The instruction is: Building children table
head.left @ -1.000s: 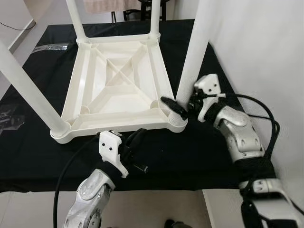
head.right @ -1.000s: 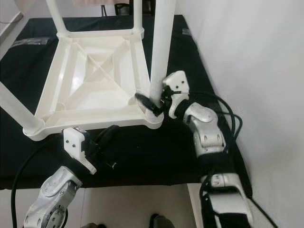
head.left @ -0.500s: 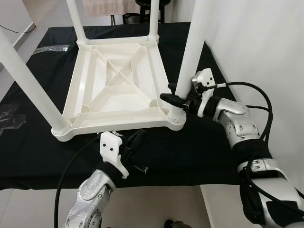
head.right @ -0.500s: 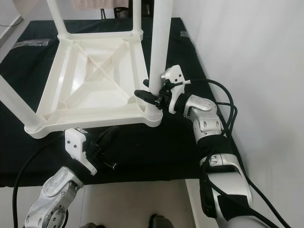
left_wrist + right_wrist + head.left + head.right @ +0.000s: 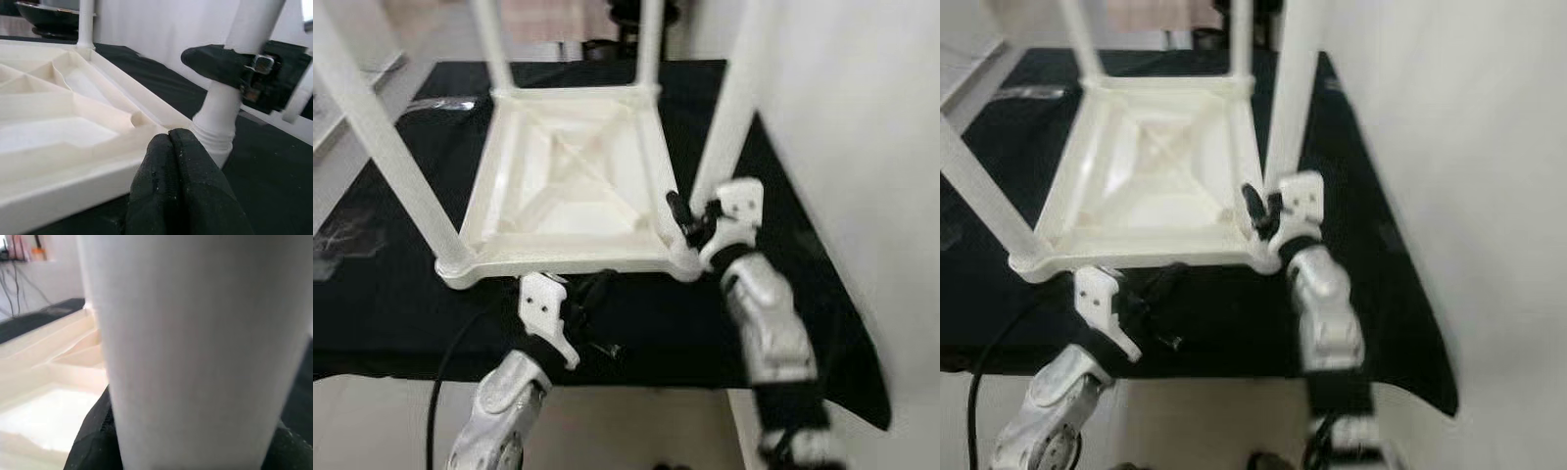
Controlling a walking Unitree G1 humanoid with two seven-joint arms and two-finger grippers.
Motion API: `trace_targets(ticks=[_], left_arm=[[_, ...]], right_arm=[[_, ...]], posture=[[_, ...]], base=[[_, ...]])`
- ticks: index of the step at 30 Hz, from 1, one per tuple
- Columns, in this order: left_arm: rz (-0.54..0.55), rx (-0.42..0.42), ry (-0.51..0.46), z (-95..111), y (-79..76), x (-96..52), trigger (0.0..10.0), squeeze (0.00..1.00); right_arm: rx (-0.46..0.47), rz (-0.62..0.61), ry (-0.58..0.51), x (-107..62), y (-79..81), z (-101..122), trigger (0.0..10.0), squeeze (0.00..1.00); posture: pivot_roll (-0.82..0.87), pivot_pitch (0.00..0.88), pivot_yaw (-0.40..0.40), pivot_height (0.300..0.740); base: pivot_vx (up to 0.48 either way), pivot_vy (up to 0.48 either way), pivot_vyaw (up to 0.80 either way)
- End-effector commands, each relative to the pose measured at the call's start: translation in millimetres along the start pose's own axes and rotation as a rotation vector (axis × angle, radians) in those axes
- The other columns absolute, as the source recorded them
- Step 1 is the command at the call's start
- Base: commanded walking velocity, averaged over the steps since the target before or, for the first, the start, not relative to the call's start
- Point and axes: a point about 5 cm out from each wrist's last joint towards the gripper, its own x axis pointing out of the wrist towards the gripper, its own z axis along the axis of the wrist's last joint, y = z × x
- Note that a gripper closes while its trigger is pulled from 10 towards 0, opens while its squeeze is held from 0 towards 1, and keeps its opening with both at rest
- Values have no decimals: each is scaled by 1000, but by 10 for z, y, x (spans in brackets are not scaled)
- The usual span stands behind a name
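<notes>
A white plastic children's table lies upside down on a black cloth, with its legs pointing up. My right gripper is at the base of the near right leg, shut on it just above its socket. In the right wrist view that leg stands between the black fingers. My left gripper hovers just in front of the table's near edge, shut and holding nothing. Its pressed-together fingertips point at the leg's ribbed base.
The black cloth covers a low platform that ends just in front of me. A white wall runs close along the right side. The near left leg slants up at the left, and a black cable trails from my left arm.
The view has shifted and blurred. My right forearm has swung toward the front while its gripper stays at the leg's base. The left gripper keeps its place.
</notes>
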Motion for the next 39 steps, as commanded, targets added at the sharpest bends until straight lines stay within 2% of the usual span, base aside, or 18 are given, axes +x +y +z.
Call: trace_targets(ticks=[1, 4, 5, 9, 10, 12, 14, 16, 17, 19, 20, 21, 25, 31, 32, 33, 34, 39], left_arm=[[-10, -1, 18, -43, -8, -10, 10000, 0], [-12, 0, 16, -45, -11, -3, 10000, 0], [-10, -1, 16, -47, -9, -4, 10000, 0], [2, 5, 17, -50, -7, -13, 10000, 0], [2, 6, 16, -50, -7, -14, 10000, 0], [1, 3, 18, -52, -8, -14, 10000, 0], [-6, -3, 21, -55, -9, -15, 10000, 0], [-9, -6, 22, -54, -8, -15, 10000, 0], [-10, -6, 22, -52, -7, -13, 10000, 0], [-11, -6, 22, -51, -6, -12, 10000, 0], [-10, -5, 22, -49, -3, -10, 10000, 0], [-10, -5, 22, -49, -3, -10, 10000, 0], [-7, -3, 22, -43, 7, -3, 10000, 0], [-6, -2, 22, -42, 8, 2, 10000, 0], [-7, -3, 21, -39, 6, 1, 10000, 0], [-7, -3, 21, -37, 5, 0, 10000, 0], [-7, -3, 21, -37, 4, -1, 10000, 0], [-8, -3, 21, -37, 0, -1, 10000, 0]], right_arm=[[-5, 48, 190, -36, 57, -354, 0, 0], [3, 7, 215, 25, -56, -375, 0, 0], [-3, -14, 226, 45, -88, -373, 10000, 0], [-8, 0, 211, 70, -88, -292, 10000, 0], [-9, -5, 210, 63, -78, -280, 10000, 1000], [2, 32, 205, 81, -69, -259, 10000, 1000], [25, 182, 182, 142, -25, -146, 10000, 1000], [28, 234, 161, 170, -17, -85, 10000, 1000], [36, 320, 132, 209, 8, -1, 10000, 788], [41, 373, 113, 233, 22, 52, 10000, 788], [27, 487, 77, 279, 11, 162, 10000, 0], [27, 487, 77, 279, 11, 162, 10000, 0], [-11, 718, 13, 371, -77, 413, 10000, 0], [32, 886, 29, 348, -96, 434, 10000, 0], [32, 899, 39, 350, -106, 415, 3882, 0], [30, 906, 47, 351, -112, 403, 3882, 0], [32, 904, 50, 358, -118, 394, 0, 0], [48, 899, 46, 371, -145, 383, 0, 0]], posture=[[5, 151, -38, 740], [5, 151, -38, 740], [18, 144, -47, 740], [17, 142, -43, 740], [17, 142, -43, 740], [16, 140, -41, 740], [18, 143, -31, 740], [18, 144, -29, 740], [16, 145, -24, 740], [16, 145, -24, 740], [19, 148, -24, 740], [19, 148, -24, 740], [24, 149, -23, 740], [24, 150, -23, 740], [29, 153, -24, 740], [29, 153, -24, 740], [29, 155, -24, 740], [30, 157, -24, 740]], base=[[0, 0, 0], [0, 0, 0], [0, 0, 0], [0, 0, 0], [0, 0, 0], [0, 0, 0], [0, 0, 0], [0, 0, 0], [0, 0, 0], [0, 0, 0], [0, 0, 0], [0, 0, 0], [0, 0, 0], [0, 0, 0], [0, 0, 0], [0, 0, 0], [0, 0, 0], [0, 0, 0]])
